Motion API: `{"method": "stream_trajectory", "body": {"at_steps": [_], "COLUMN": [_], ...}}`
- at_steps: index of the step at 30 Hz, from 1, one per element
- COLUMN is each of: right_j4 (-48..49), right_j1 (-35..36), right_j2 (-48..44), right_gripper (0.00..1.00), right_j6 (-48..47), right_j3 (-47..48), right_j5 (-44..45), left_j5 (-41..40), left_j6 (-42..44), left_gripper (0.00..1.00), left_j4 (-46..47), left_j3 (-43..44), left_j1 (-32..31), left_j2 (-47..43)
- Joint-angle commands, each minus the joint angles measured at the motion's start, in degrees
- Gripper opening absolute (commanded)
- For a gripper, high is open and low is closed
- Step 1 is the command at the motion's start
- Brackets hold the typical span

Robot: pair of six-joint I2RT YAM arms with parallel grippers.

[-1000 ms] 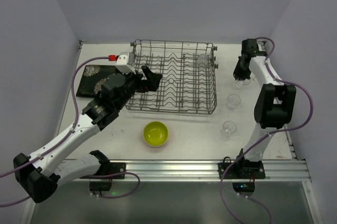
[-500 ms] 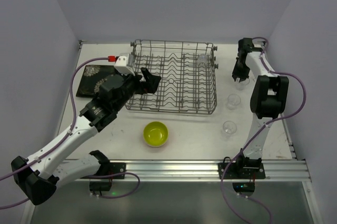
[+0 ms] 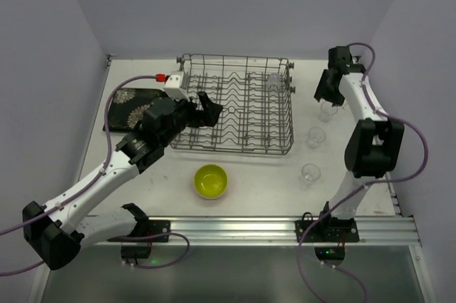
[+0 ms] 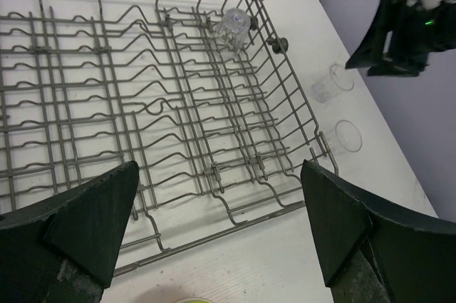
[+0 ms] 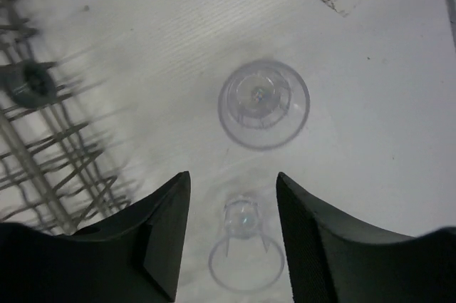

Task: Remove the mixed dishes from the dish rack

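bowl (image 3: 211,180): yellow-green, upright on the table (image 3: 256,182), on the near side of the rack; judged already unloaded.
near glass (image 3: 310,172): clear, on the table to the right of the rack's near corner.
middle glass (image 3: 315,136): clear, in line with the near glass and apart from it. The spacing probably leaves room for jaws to come down between neighbours.
left gripper (image 3: 205,112): jaws wide and empty, hanging over the rack's left part. Its wrist view looks across bare tines toward the rack glass, which is probably its next pick.
rack (image 3: 228,149): grey wire, mid-table; every slot is bare except one.
far glass (image 3: 327,109): clear, at the far end of the row, directly under the right gripper.
plate (image 3: 130,100): black with white flowers, flat on the table just left of the rack; judged unloaded.
right gripper (image 3: 325,100): jaws partly parted with nothing between them, poised above the far glass. This reads as a set-down at the point of release.
rack glass (image 3: 273,80): the one dish not yet out, among the tines at the far right corner. Whether it is upright or tipped cannot be told.
other dishes: none in view.
writing: no brand, label or lettering can be read on any item.
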Motion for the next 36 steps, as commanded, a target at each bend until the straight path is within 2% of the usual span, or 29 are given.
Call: {"method": "stream_trajectory", "body": {"at_steps": [1,2,3,4,5,6,7,8,10,11,13,14,15,18,20,21,24,25,26,28,32,36], "right_j4": [6.1,9.2,16.9,20.8,25.0,33.3,36.0,38.6,38.3,36.3,34.5,34.4,34.7,35.2,34.3,31.5,26.1,25.2,23.8,23.5,25.1,24.5], "right_j1": [3.7,4.9,7.8,9.1,9.9,10.0,10.0,10.0,10.0,10.0,10.0,10.0,10.0,10.0,10.0,10.0,10.0,10.0,10.0,10.0,10.0,10.0], "right_j2": [-21.8,-31.9,-37.3,-47.5,-52.1,-56.3,-59.9,-65.2,-68.9,-70.4,-74.6,-76.0,-79.1,-83.6,-85.0,-85.5,-86.9,-87.9,-88.7,-91.3,-93.0,-90.7], "right_gripper": [0.54,0.68,0.79,0.97,0.99,0.99,0.99,0.99,0.99,0.99,0.99,0.99,0.99,0.99,0.99,0.99,0.99,0.99,0.99,0.99,0.99,0.99], "right_j6": [3.4,4.0,4.7,5.6,6.9,9.7,12.0,14.2,15.4,15.5,15.9,16.0,16.9,18.0,17.3,16.3,13.7,13.1,12.3,12.2,12.9,12.7], "right_j3": [-9.4,-13.0,-17.2,-25.7,-29.9,-34.3,-41.0,-43.1,-46.7,-47.2,-48.5,-49.3,-50.2,-53.5,-54.1,-53.5,-51.5,-51.1,-50.7,-50.5,-50.9,-49.3], "right_j5": [3.1,2.7,1.8,-1.7,-6.2,-11.8,-15.8,-20.0,-21.3,-21.3,-21.8,-22.7,-25.8,-30.3,-30.9,-30.2,-28.6,-28.4,-28.2,-27.7,-29.4,-31.6], "left_j5": [5.1,5.7,6.1,5.8,5.7,5.5,5.1,5.0,4.6,4.3,4.4,4.3,4.2,4.4,4.9,5.6,5.6,2.6,2.5,2.8,6.0,8.2], "left_j6": [0.9,0.8,0.8,1.8,2.6,3.4,4.4,6.0,8.1,10.2,12.2,14.6,15.7,19.3,21.0,21.8,24.5,24.5,24.6,24.3,25.5,26.2], "left_gripper": [1.00,1.00,1.00,1.00,1.00,1.00,1.00,1.00,1.00,1.00,1.00,1.00,1.00,1.00,1.00,1.00,1.00,1.00,1.00,1.00,1.00,1.00], "left_j4": [3.4,4.2,5.0,5.3,5.3,5.0,4.0,3.0,0.1,-0.8,-2.9,-3.4,-3.5,-1.9,1.3,6.9,15.2,15.2,13.7,13.6,21.3,25.6], "left_j3": [3.2,3.6,4.9,5.9,7.3,11.1,13.3,18.8,24.4,27.5,36.6,40.1,46.2,57.3,60.9,62.0,63.5,65.1,69.7,72.3,70.2,70.2], "left_j1": [0.0,-0.1,-0.6,-0.9,-1.2,-1.5,-1.9,-2.0,-2.0,-2.0,-2.0,-2.0,-2.0,-1.9,-1.9,-1.9,-1.8,-1.8,-1.5,-0.6,-0.1,-0.1], "left_j2": [4.6,5.8,8.4,9.8,11.7,16.2,18.6,24.4,30.6,36.8,43.2,49.8,53.1,64.3,68.6,71.5,76.2,77.7,81.2,83.8,85.9,87.8]}}
